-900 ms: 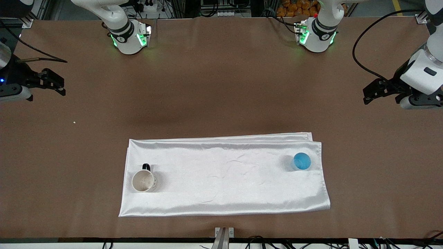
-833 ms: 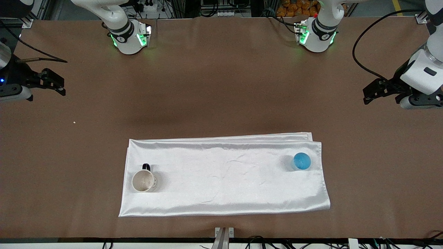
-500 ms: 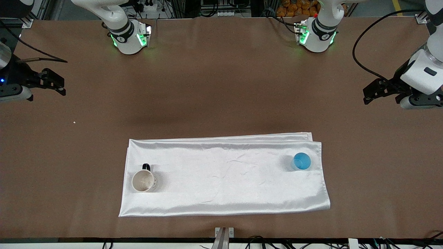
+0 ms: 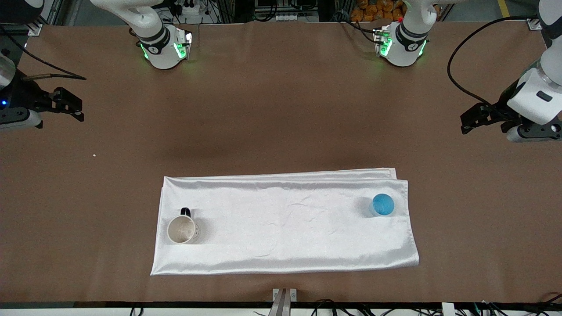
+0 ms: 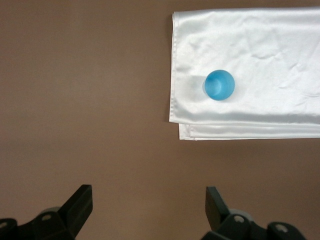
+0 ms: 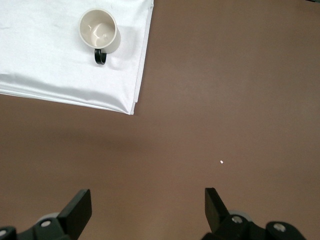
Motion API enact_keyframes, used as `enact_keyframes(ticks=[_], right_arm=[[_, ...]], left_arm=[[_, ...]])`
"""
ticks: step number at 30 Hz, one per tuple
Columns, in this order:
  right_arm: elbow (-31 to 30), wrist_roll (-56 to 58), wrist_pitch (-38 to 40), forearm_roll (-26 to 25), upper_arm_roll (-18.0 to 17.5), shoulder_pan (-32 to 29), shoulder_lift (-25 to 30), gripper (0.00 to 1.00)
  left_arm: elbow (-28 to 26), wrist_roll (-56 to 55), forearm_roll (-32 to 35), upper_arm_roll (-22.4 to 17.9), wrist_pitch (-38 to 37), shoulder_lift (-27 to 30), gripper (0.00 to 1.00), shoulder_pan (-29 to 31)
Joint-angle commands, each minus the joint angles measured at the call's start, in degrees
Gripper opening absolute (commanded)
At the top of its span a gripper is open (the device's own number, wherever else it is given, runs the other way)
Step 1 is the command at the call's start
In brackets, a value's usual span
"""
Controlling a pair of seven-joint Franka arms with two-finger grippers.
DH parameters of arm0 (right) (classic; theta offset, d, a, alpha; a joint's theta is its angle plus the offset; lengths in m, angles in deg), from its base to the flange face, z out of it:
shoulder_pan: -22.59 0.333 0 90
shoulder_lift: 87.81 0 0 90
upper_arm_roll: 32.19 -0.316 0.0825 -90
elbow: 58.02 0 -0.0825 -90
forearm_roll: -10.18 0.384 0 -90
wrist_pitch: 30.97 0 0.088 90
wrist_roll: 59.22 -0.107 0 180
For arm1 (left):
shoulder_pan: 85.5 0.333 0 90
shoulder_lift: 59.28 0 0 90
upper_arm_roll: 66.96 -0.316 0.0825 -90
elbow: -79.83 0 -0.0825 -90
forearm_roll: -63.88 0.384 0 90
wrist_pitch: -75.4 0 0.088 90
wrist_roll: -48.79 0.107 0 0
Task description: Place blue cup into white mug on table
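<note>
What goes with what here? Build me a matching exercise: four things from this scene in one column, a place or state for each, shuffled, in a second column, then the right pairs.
Things:
1. blue cup
2. white mug
3. left gripper
4. white cloth

Places or states:
A. spread flat on the brown table, under both vessels
B. upright on the cloth near the right arm's end, black handle showing
C. open, over bare table at the left arm's end
D. upright on the cloth near the left arm's end

Pairs: 1-D, 2-B, 3-C, 4-A
</note>
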Motion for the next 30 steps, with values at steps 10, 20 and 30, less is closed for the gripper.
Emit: enact_keyframes(ticks=[10,20,30], right_arm=[[0.6,-1.07,-5.71,0.26,0.03,3.73,-7.4,1.0],[0.78,-5.46,-16.08,0.26,0.03,7.77,-15.49,1.0],[0.86,-7.57,-27.42,1.57,-0.06,9.27,-22.78,1.0]], left_arm=[[-2.89,1.32,-1.49,-0.04,3.42,-4.03,1.0,0.17],[-9.05,1.23,-1.49,0.14,11.16,-5.44,1.0,0.08],[-9.14,0.09,-1.49,0.23,15.2,-9.75,1.0,-0.44]])
